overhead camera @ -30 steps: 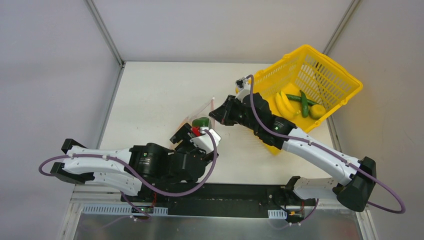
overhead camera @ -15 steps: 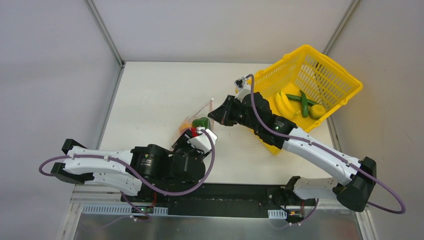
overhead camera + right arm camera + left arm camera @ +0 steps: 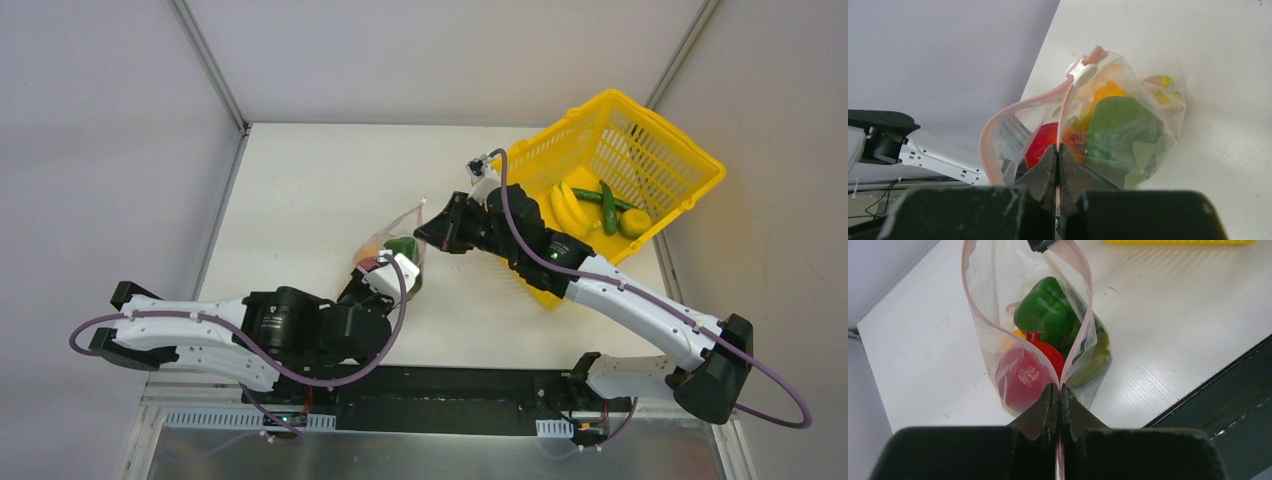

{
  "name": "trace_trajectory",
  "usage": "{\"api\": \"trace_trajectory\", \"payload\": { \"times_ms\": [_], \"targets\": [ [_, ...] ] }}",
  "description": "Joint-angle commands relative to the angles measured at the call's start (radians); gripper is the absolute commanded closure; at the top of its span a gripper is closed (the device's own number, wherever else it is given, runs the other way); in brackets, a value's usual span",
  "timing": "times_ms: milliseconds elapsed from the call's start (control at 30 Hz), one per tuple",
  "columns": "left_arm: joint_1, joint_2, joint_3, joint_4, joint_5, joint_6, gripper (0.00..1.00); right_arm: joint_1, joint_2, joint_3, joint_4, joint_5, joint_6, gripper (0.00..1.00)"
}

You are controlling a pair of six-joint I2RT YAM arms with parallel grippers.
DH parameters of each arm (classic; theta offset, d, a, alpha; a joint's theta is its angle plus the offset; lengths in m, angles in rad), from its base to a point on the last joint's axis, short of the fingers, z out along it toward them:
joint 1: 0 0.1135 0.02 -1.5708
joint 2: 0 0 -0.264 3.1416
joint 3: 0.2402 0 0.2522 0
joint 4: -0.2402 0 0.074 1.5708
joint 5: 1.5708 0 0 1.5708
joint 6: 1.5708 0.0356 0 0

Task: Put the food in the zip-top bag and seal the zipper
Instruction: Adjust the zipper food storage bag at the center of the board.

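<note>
The clear zip-top bag (image 3: 382,244) stands on the table between both arms, its mouth held up and gaping. Inside lie a green bell pepper (image 3: 1047,310), a red pomegranate (image 3: 1022,376) and an orange piece (image 3: 1108,93). My left gripper (image 3: 1058,390) is shut on the near end of the pink zipper (image 3: 1091,295). My right gripper (image 3: 1058,150) is shut on the far end of the zipper (image 3: 1023,103), beside its white slider (image 3: 1081,70). In the top view the left gripper (image 3: 370,268) and right gripper (image 3: 422,233) flank the bag.
A yellow mesh basket (image 3: 650,150) sits tilted at the back right, holding a banana bunch (image 3: 568,210), slim green pods (image 3: 607,205) and a yellow-green piece (image 3: 635,222). The table's near edge and a black rail run just below the left arm.
My left gripper has closed on the near end of the zipper, and its arm has stayed almost in place. The right gripper has kept its grip and place.
</note>
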Motion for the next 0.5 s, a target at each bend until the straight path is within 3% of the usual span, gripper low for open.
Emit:
{"api": "trace_trajectory", "payload": {
  "times_ms": [0,300,467],
  "targets": [
    [0.017,-0.070,-0.004,0.015,-0.013,0.024,1.00,-0.003,-0.062,0.031,0.074,-0.085,-0.048,0.98],
    [0.041,-0.378,-0.113,0.206,0.115,0.152,1.00,-0.002,-0.184,-0.036,0.094,-0.183,-0.197,0.93],
    [0.042,-0.407,-0.094,0.181,0.179,0.210,1.00,-0.003,-0.213,-0.039,0.034,-0.247,-0.247,0.81]
  ]
}}
